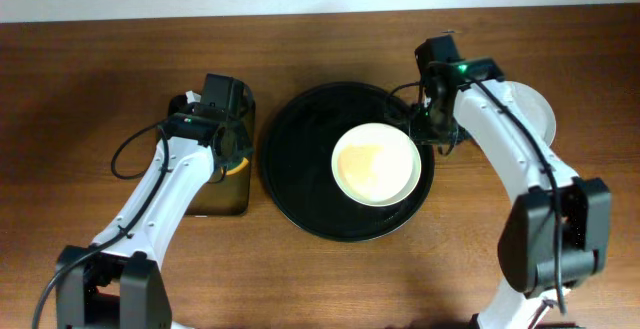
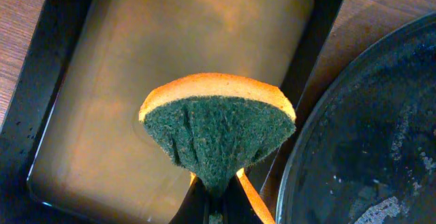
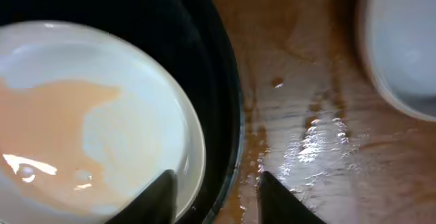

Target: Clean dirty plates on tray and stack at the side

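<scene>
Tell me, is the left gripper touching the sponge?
Touching. The left wrist view shows the sponge squeezed to a narrow point inside the left gripper.

We see a wood-grain bench [image 3: 306,81], wet and shiny in places; a glossy black tray [image 1: 295,169]; a smooth shiny plate [image 1: 376,163]; a rough green-faced sponge [image 2: 218,132]

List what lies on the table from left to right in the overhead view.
Rectangular dark tray → round black tray, with a smeared plate in its right half → white plate on the bare table.
</scene>
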Tool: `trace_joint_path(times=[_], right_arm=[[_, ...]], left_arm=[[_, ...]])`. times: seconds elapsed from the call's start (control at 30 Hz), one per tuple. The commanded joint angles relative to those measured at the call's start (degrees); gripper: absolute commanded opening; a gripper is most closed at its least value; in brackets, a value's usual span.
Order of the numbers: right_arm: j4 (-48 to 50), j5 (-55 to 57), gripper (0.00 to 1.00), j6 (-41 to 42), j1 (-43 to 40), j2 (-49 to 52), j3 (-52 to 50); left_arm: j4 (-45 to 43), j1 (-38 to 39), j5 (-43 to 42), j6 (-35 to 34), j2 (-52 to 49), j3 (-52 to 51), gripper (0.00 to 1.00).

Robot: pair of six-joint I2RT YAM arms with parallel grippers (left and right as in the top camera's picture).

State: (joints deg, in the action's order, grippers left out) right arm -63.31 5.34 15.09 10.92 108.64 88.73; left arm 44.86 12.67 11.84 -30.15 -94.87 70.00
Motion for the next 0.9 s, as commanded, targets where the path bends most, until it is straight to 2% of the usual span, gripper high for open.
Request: trace_joint_path(times=[0.0, 0.07, 0.17, 0.23, 0.3, 0.5, 0.63, 0.73, 0.87], right_arm=[[3.3, -5.2, 0.8, 0.2, 0.0, 3.1, -4.2], [6.0, -6.2, 0.99, 0.2, 0.0, 3.4, -6.6], [10.9, -9.3, 1.0, 0.2, 0.0, 3.4, -11.8], [11.8, -9.2, 0.84, 0.2, 0.0, 3.4, -12.8], [11.7, -9.2, 0.58, 0.2, -0.1, 3.3, -12.5], [8.7, -5.6, 0.56, 1.5, 0.0, 2.1, -8.7], [8.9, -7.7, 0.46, 1.5, 0.1, 2.4, -8.7], [10.2, -8.2, 0.45, 1.5, 1.9, 4.5, -9.8], [10.2, -7.7, 0.38, 1.7, 2.9, 7.2, -10.1]], left_arm=[[0.0, -0.1, 0.2, 0.5, 0.8, -0.1, 0.0], [0.0, -0.1, 0.2, 0.5, 0.8, -0.1, 0.0], [0.0, -0.1, 0.2, 0.5, 0.8, -0.1, 0.0], [0.0, -0.1, 0.2, 0.5, 0.8, -0.1, 0.0], [0.0, -0.1, 0.2, 0.5, 0.8, -0.1, 0.0], [0.0, 0.0, 0.2, 0.5, 0.8, -0.1, 0.0], [0.0, -0.1, 0.2, 0.5, 0.8, -0.1, 0.0], [0.0, -0.1, 0.1, 0.5, 0.8, -0.1, 0.0], [0.0, -0.1, 0.1, 0.5, 0.8, -0.1, 0.0]])
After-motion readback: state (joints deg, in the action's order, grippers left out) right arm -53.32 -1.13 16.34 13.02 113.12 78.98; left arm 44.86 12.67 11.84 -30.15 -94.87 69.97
